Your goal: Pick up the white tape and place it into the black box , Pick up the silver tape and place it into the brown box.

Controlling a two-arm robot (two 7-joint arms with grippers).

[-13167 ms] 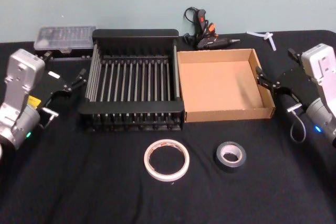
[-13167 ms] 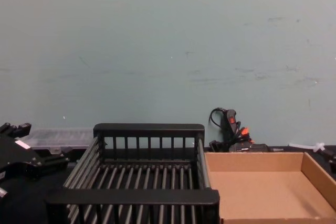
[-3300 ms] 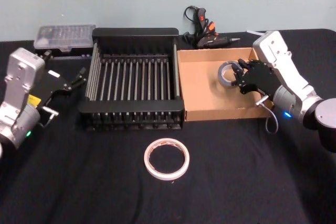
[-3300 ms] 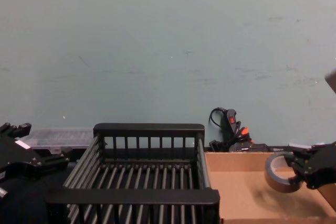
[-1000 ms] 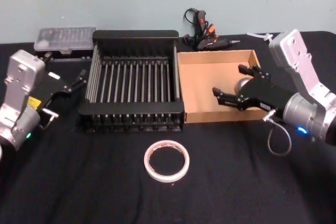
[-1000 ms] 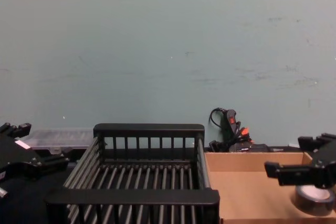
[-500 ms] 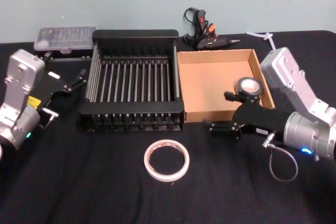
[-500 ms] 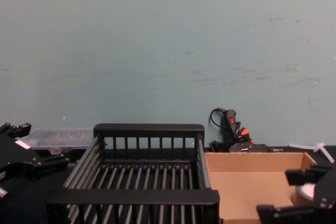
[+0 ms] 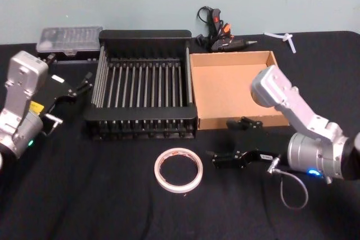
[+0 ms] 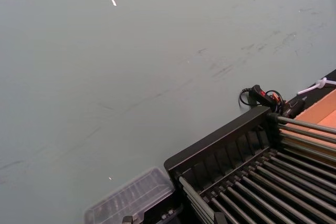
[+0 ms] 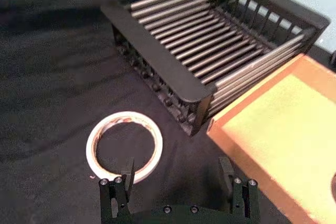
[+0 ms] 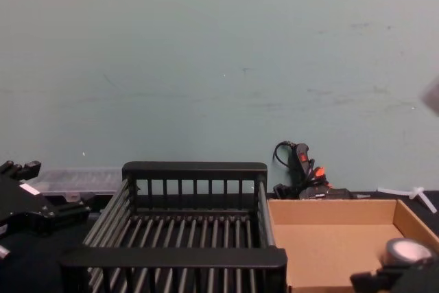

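Working over a black cloth-covered table [image 9: 84,195] against a pale teal wall [image 12: 219,66], we hold the right gripper [image 9: 232,140] spread beside the white tape [image 9: 179,171]; the left gripper [image 9: 72,89] sits parked, spread.

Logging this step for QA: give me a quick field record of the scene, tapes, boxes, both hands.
white tape: flat on the black cloth, in front of the black box
silver tape: inside the brown box, at its right side
right hand: open, low over the cloth right of the white tape, pointing at it
left hand: parked left of the black box
black box contents: none
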